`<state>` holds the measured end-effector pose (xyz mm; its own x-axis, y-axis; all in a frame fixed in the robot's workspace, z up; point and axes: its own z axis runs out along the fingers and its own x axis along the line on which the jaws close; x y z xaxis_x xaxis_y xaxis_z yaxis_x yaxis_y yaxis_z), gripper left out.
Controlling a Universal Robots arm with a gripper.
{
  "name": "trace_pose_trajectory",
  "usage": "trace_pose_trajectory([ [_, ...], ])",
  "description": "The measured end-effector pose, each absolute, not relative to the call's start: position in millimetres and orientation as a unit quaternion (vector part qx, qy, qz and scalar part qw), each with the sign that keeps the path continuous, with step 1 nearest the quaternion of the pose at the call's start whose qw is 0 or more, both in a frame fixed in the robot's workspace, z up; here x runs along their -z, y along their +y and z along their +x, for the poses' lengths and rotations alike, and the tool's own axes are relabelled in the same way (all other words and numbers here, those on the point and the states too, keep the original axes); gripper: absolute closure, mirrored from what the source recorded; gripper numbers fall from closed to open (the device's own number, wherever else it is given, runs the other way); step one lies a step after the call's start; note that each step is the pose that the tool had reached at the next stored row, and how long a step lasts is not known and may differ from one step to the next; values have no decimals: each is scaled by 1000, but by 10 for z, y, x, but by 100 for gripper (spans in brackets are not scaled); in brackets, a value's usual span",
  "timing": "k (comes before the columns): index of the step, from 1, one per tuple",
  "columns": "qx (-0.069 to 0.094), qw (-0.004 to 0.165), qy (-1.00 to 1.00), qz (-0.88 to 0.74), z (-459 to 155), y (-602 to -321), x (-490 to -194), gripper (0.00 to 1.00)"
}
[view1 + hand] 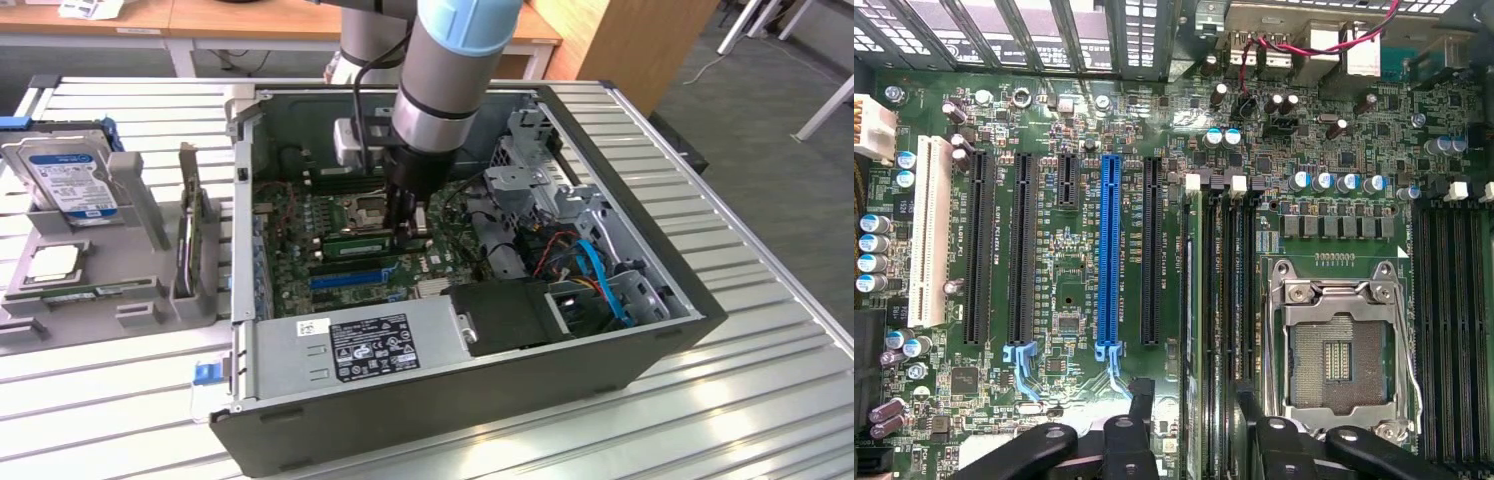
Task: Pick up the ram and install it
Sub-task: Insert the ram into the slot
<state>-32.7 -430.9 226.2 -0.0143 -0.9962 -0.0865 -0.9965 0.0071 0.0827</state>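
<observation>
The ram (1194, 300) is a thin green stick standing on edge in a memory slot of the motherboard (1064, 330), next to the CPU socket (1339, 355). My gripper (1194, 392) hangs right over one end of it, open. Its black fingers (1142, 400) stand on either side of the stick, apart from it. In the exterior view the gripper (411, 228) reaches down into the open computer case (534, 390), and the ram (358, 243) lies in the slot just to the exterior view's left of the fingertips.
A grey holder at the exterior view's left carries a hard drive (70, 180), an expansion card (191, 235), a chip (54, 262) and another green stick (94, 292). The power supply (367, 345), drive cage and cables (574, 260) crowd the case. A blue slot (1110, 255) lies beside the ram.
</observation>
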Motion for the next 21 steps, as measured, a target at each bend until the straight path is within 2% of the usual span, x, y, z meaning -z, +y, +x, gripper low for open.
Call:
trace_pose_trajectory([
  [7,-60,2,710,-702,-327,-4308,-2382,57],
  [21,-60,2,710,-702,-327,-4308,-2804,57],
])
